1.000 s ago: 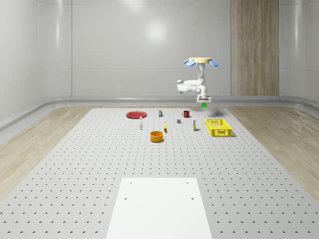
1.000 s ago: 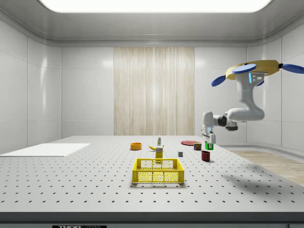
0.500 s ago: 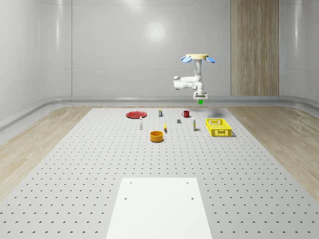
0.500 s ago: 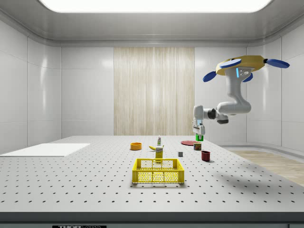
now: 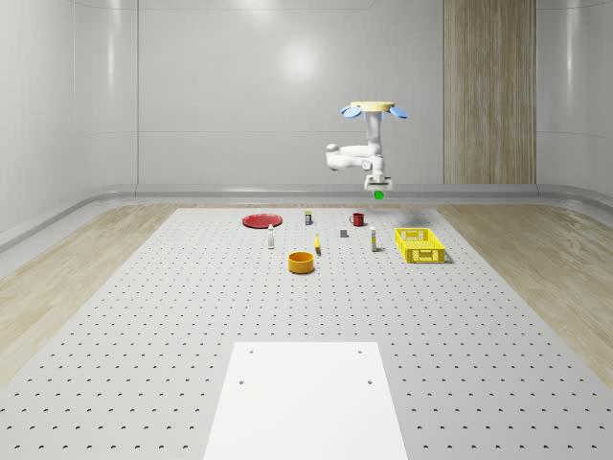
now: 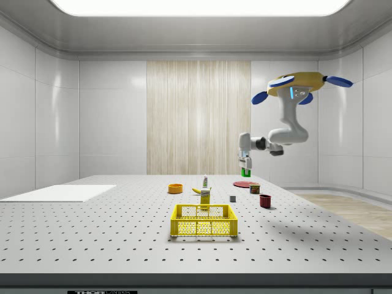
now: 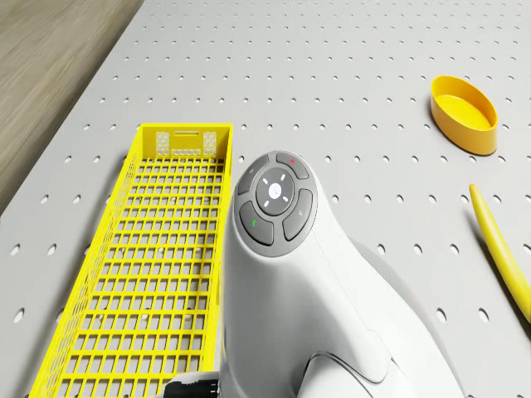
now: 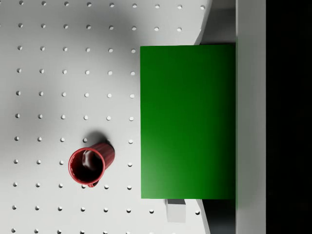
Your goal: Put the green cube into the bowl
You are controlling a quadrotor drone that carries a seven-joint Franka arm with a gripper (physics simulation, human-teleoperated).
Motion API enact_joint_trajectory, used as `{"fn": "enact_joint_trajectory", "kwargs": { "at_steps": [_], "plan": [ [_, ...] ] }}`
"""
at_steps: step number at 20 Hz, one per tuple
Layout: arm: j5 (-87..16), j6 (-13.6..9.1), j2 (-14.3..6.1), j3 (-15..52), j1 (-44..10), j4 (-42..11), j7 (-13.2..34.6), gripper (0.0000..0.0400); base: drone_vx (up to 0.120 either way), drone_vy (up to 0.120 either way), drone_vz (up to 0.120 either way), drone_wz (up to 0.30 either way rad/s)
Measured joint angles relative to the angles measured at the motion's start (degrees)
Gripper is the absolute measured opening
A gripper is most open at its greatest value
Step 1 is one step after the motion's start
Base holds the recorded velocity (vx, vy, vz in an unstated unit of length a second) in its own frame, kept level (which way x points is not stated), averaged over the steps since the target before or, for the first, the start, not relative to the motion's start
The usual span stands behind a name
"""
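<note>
Matt green cube (image 8: 187,122); glossy red mug (image 8: 87,165); perforated table (image 5: 144,316)

The drone (image 6: 299,84) has a flat, tan-yellow disc body with blue rotor blades (image 6: 260,97) sticking out at its edges and a small light-blue strip lit on its side. Below the disc hangs a glossy white arm (image 6: 288,125) built of rounded, tube-like segments with darker grey bands at the joints. One arm segment (image 7: 278,207) carries a round grey button pad: a pale centre button ringed by four darker keys, one marked red, one green.
</note>
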Motion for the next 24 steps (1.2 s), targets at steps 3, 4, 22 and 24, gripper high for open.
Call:
{"fn": "enact_joint_trajectory", "kwargs": {
  "at_steps": [3,4,22,24],
  "plan": [
    [0.14,0.32,-0.34,0.06,-0.09,0.02,0.09,0.025,0.12,-0.12,0.0,0.0],
    [0.19,0.43,-0.46,0.08,-0.11,0.02,0.12,0.025,0.12,-0.12,0.0,0.0],
    [0.94,2.1,-2.25,0.38,-0.55,0.11,0.47,0.025,0.12,-0.12,0.0,0.0],
    [1.02,2.27,-2.43,0.4,-0.59,0.12,0.51,0.025,0.12,-0.12,0.0,0.0]
  ]
}}
